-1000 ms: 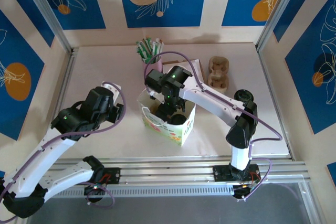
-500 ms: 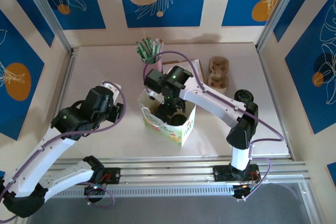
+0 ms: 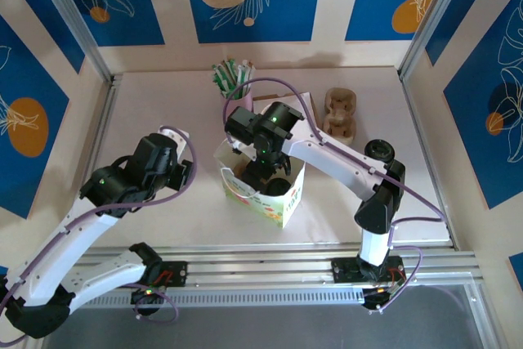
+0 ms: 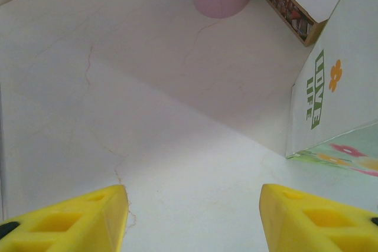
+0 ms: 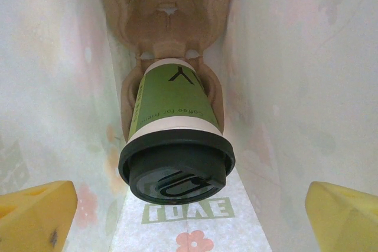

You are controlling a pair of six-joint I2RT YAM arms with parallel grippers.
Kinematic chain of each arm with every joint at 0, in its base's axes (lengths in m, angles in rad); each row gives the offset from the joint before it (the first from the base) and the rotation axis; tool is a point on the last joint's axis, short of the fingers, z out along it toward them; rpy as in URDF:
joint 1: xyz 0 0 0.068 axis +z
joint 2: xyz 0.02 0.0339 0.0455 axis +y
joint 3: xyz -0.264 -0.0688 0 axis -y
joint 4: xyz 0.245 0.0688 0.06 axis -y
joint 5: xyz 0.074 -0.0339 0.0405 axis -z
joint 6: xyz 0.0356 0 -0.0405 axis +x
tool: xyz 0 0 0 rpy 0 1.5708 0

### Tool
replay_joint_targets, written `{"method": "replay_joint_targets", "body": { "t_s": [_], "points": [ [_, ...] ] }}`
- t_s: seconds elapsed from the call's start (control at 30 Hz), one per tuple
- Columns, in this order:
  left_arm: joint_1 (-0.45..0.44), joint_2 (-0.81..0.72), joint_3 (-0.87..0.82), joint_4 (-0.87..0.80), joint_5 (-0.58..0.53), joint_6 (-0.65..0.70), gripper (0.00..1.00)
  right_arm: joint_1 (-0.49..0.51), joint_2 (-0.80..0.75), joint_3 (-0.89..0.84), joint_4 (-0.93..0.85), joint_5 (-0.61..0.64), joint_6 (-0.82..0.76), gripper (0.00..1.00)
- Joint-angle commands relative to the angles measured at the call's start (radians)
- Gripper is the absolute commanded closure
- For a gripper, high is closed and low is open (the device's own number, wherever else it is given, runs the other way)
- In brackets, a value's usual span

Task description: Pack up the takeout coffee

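Your right gripper (image 5: 189,216) is spread wide, its smooth yellow fingertips in both bottom corners, gripping nothing. At frame centre the takeout coffee (image 5: 176,107), with a green paper body and a round black plastic lid (image 5: 176,172), sits in a moulded pulp carrier (image 5: 165,4) between the paper bag (image 5: 295,57) walls. Your left gripper (image 4: 192,219) is partly open and empty over the matte white table (image 4: 118,87).

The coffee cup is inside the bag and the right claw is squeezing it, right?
No squeezing. The right wrist view shows the right claw open, its yellow fingers wide of the coffee cup on both sides. The cup is inside the bag.
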Motion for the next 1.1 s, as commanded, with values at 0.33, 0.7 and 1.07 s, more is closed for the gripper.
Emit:
{"method": "replay_joint_targets", "body": {
  "t_s": [0.33,0.7,1.07],
  "points": [
    [0.006,0.004,0.034,-0.017,0.019,-0.004,0.39,0.015,-0.072,0.101,-0.017,0.007,0.012,0.01],
    [0.005,0.003,0.04,-0.016,0.019,-0.003,0.39,-0.002,-0.148,0.196,0.013,0.056,0.05,0.01],
    [0.005,0.005,0.06,-0.013,0.023,0.004,0.38,-0.316,-0.334,0.106,0.029,0.049,0.213,0.01]
  ]
}}
